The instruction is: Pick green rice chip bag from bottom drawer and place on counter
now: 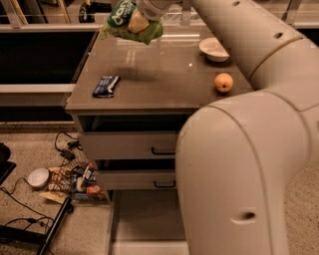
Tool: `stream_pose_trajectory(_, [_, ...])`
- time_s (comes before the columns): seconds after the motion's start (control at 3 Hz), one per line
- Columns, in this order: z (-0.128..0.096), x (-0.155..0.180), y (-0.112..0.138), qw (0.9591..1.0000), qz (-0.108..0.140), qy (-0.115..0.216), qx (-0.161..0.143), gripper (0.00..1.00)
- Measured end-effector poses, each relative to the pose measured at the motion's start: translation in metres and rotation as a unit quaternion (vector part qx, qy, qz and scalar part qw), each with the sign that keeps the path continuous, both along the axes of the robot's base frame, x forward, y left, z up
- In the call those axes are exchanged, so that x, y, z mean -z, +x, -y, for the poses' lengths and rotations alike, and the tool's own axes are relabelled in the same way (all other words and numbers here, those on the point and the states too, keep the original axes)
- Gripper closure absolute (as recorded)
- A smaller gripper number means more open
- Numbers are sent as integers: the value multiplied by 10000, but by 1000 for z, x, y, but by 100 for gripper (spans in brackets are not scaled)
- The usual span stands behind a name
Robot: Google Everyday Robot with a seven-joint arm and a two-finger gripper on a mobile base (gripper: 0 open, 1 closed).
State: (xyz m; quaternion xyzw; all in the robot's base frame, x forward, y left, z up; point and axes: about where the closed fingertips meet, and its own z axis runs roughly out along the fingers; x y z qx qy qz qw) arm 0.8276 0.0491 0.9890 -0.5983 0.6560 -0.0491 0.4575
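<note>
The green rice chip bag (130,21) hangs in the air above the back left of the counter (159,69). My gripper (147,11) is at the top of the camera view, shut on the bag's upper right side. The bag casts a shadow on the counter below it. The bottom drawer (142,219) is pulled out at the base of the cabinet; its floor looks bare, and my arm hides its right part.
A dark blue wrapper (105,85) lies at the counter's left front. A white bowl (214,50) and an orange fruit (224,82) sit on the right. My large white arm (244,164) fills the right side. Cables and clutter (65,179) lie on the floor at left.
</note>
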Motion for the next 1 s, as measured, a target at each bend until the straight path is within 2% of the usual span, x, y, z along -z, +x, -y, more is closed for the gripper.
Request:
stream_pose_trajectory(0.33, [6, 11, 38, 9995, 99, 69, 309, 100])
stream_pose_trajectory(0.67, [12, 39, 61, 9982, -38, 177, 570, 100])
stream_pose_trajectory(1.0, [11, 46, 65, 9981, -85, 177, 585, 85])
